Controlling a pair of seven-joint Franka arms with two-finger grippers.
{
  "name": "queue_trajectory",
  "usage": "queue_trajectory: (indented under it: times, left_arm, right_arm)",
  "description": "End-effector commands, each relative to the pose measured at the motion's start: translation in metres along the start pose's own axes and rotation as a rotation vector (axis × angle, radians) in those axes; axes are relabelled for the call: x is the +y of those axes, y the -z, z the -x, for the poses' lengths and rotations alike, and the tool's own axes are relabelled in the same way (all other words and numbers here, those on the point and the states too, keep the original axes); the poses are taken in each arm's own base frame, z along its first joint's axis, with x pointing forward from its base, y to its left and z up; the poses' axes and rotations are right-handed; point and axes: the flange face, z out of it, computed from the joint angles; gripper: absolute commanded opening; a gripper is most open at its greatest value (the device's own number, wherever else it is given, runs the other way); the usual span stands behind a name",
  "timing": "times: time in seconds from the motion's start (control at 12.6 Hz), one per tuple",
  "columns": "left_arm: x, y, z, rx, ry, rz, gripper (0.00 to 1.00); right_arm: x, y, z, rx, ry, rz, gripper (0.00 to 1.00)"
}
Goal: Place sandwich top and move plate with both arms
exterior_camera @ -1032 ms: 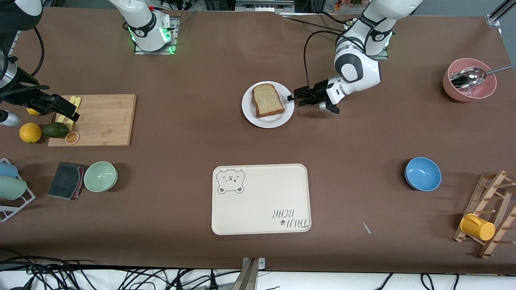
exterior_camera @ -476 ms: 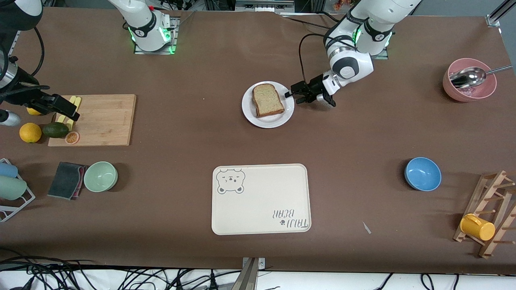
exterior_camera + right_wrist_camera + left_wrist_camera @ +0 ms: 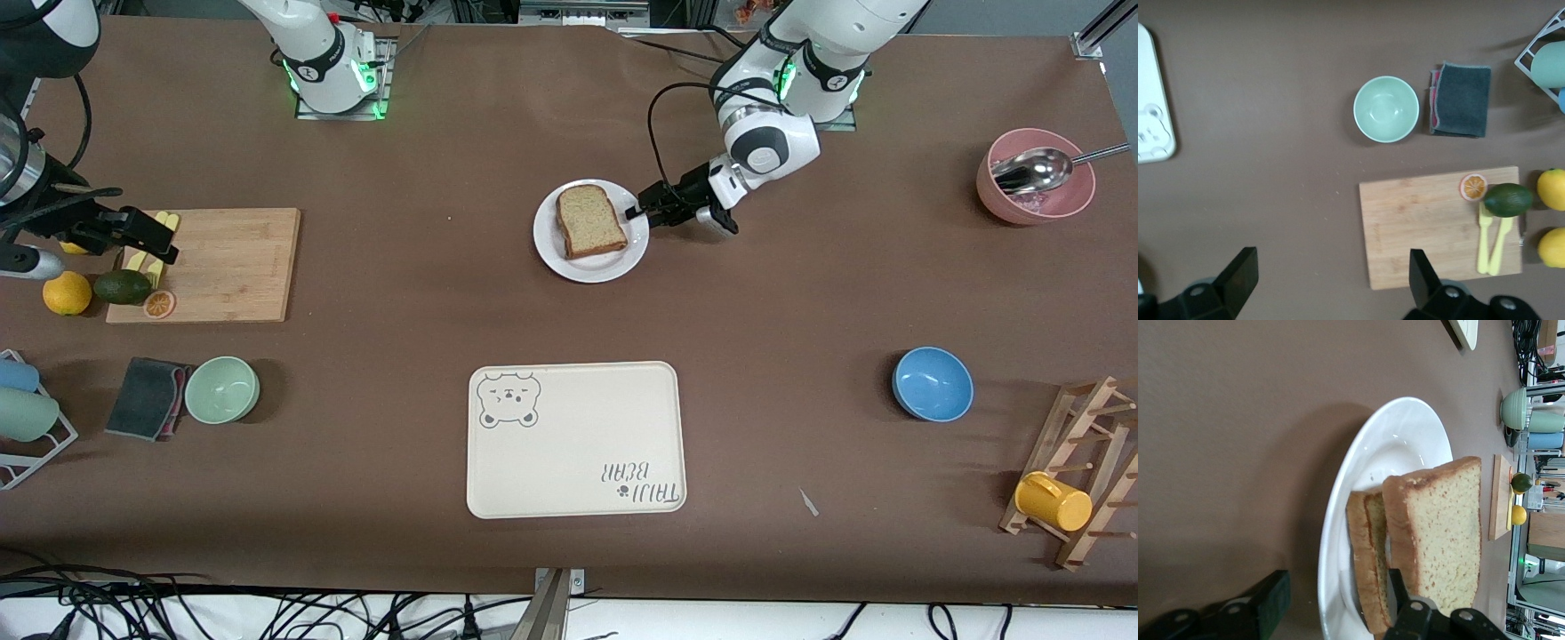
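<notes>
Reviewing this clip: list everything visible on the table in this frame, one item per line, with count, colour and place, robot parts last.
sandwich top: 1, tan, on the plate
plate: 1, white, mid-table
tray: 1, cream with a bear drawing, nearer the front camera than the plate
cutting board: 1, wooden, toward the right arm's end
avocado: 1, dark green, on the edge of the cutting board
green bowl: 1, pale green, beside the grey cloth
blue bowl: 1, toward the left arm's end
pink bowl: 1, holding a metal spoon
yellow mug: 1, on the wooden rack
left gripper: open, straddling the plate's rim
right gripper: open, over the cutting board's end, waiting
</notes>
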Motion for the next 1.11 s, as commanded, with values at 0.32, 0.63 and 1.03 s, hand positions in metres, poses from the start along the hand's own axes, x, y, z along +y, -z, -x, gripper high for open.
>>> queue_trajectory:
  times: [0.32, 0.63, 1.03]
  left_arm:
    - [0.008, -0.015, -0.003, 0.017, -0.013, 0.014, 0.46]
    - [0.004, -0.006, -0.016, 0.044, -0.002, 0.013, 0.51]
    - [0.000, 0.000, -0.021, 0.057, -0.001, -0.014, 0.53]
  right_arm:
    - [0.001, 0.003, 0.002, -0.014, 0.041, 0.018, 1.00]
    - [-0.003, 0.002, 0.002, -0.015, 0.047, 0.018, 1.00]
    - [-0.003, 0.000, 0.003, -0.022, 0.046, 0.014, 1.00]
